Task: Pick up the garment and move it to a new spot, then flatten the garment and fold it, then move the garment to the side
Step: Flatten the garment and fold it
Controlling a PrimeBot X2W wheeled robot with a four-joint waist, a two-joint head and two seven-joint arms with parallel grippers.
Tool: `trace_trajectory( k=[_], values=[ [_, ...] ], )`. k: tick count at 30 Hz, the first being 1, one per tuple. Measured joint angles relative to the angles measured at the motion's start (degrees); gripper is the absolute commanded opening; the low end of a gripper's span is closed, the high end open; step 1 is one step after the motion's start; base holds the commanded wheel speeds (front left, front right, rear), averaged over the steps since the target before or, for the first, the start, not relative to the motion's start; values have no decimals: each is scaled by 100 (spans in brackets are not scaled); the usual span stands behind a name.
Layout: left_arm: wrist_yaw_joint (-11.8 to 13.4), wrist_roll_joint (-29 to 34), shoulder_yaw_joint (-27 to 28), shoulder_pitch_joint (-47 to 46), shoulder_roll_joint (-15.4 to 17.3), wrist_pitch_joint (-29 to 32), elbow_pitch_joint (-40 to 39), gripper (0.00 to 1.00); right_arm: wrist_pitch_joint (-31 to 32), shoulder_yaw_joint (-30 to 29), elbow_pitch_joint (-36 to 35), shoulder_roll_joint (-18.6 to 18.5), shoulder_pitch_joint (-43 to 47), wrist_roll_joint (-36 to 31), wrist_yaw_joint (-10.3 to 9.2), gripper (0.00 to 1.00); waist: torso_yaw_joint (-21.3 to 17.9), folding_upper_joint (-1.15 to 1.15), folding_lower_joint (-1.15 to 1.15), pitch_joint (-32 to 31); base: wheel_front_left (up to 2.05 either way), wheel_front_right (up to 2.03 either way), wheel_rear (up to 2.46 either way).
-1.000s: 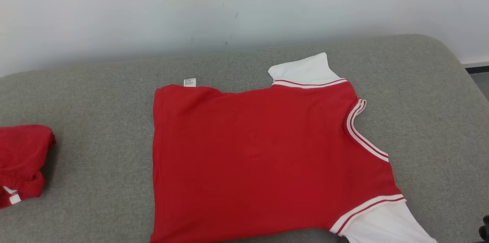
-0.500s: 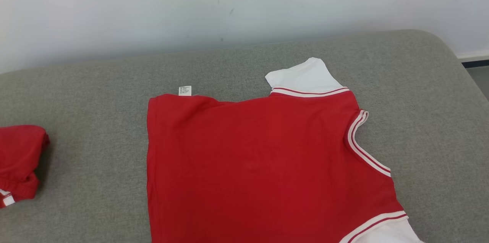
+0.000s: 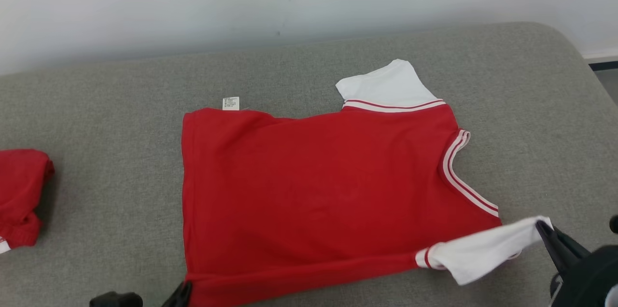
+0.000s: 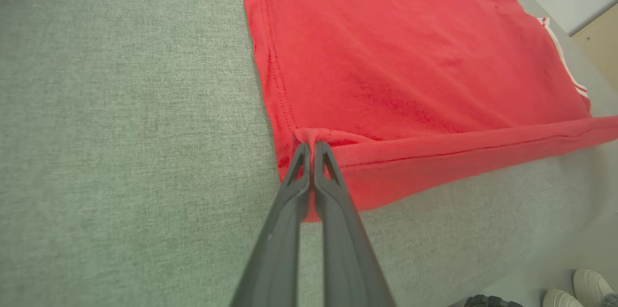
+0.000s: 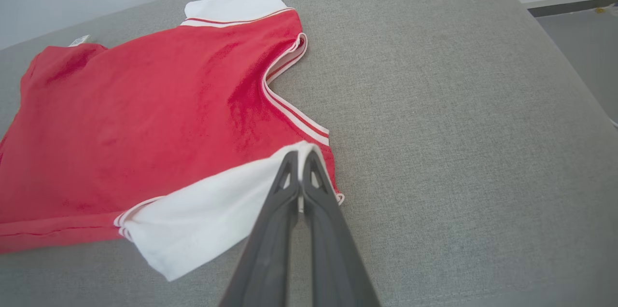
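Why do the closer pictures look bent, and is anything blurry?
Head view: soft even light, faint shadow beside the other red garment. Left wrist view: wide lens curves the grey cushion; red shirt looks paler. Right wrist view: same bending, nothing blurred.

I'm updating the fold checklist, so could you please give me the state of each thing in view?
Red shirt: spread flat, near edge lifted.
Near white sleeve: lifted by its end.
Far white sleeve: lying flat.
Left gripper: jaws shut on the shirt's hem corner.
Right gripper: jaws shut on the near white sleeve.
Second red garment: bunched up at the left.
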Motion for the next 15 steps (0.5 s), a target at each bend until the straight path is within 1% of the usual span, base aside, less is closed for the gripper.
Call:
trace_trajectory(
  k=[9,15],
  values=[
    [57,297,-57,-725,-276,-86,631,0,-827,649,1003,-417,-968,-134,0,0,117,0,0,197,0,0,0],
    [8,464,-165,-1140,-459,-115,1001,0,-1265,892,1544,-644,-1444,-221,0,0,215,0,0,351,0,0,0]
  ],
)
